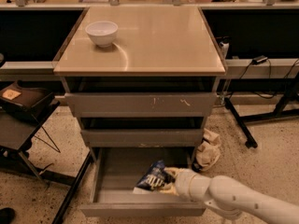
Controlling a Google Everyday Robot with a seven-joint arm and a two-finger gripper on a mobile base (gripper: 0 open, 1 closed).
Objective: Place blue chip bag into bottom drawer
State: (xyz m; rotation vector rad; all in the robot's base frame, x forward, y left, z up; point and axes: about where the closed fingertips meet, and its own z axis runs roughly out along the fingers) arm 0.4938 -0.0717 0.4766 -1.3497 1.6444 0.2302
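**Bag held inside the open bottom drawer**

Nearest the camera, the white arm (233,197) reached in from the lower right. Its gripper (168,181) was inside the bottom drawer (142,209), which stood pulled out. The jaws were pinched on the right edge of the bag (152,177), one finger above it and one below. The bag sat tilted, low in the drawer's right half, near the front wall; whether it touched the drawer floor could not be told.

Just right of the cabinet, a crumpled pale cloth (208,148) lay on the speckled floor. Above the open drawer, the middle drawer (142,136) and the scuffed top drawer (140,104) were pushed nearly in. On the worktop (154,41), a white bowl (102,33) stood near the far left corner. A dark cart (23,101) stood to the left.
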